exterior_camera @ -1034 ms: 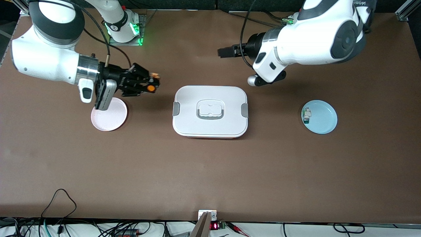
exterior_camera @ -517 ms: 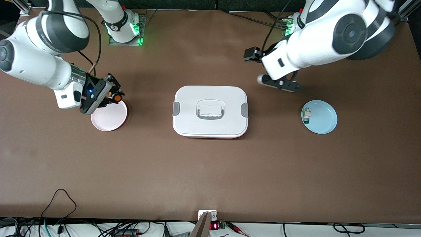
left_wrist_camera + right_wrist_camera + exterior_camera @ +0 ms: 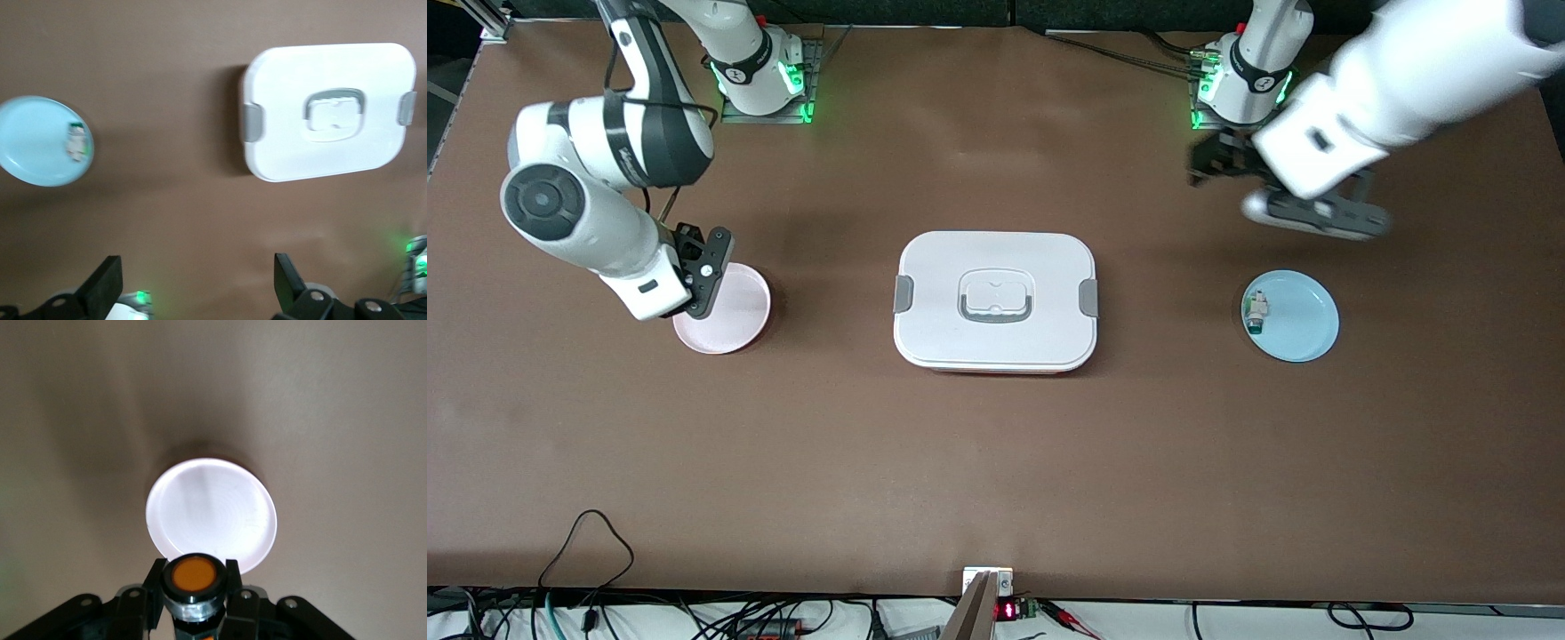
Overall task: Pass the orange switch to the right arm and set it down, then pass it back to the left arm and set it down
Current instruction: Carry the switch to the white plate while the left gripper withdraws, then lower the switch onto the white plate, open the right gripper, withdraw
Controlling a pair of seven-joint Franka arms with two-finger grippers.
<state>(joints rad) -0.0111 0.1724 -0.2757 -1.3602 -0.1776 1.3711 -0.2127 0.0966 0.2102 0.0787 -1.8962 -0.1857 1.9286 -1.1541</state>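
Orange switch (image 3: 194, 577): pinched in the right gripper (image 3: 193, 587), up in the air over the rim of the pink plate (image 3: 211, 513).
Right gripper: fingers pressed onto the switch's body.
Box (image 3: 996, 300): mid-counter, lid on, between the pink plate and the blue plate (image 3: 1303, 320).
Blue plate: holds a small white part with a green end (image 3: 1256, 313).
Left gripper (image 3: 200, 283): fingers spread, holding nothing, above bare counter (image 3: 996, 462) near its base.

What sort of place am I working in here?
Most likely a robotics lab bench: two arms bolted to a brown-covered table, loose cables along its edge, and staged props, a white box between a pink plate and a blue plate.
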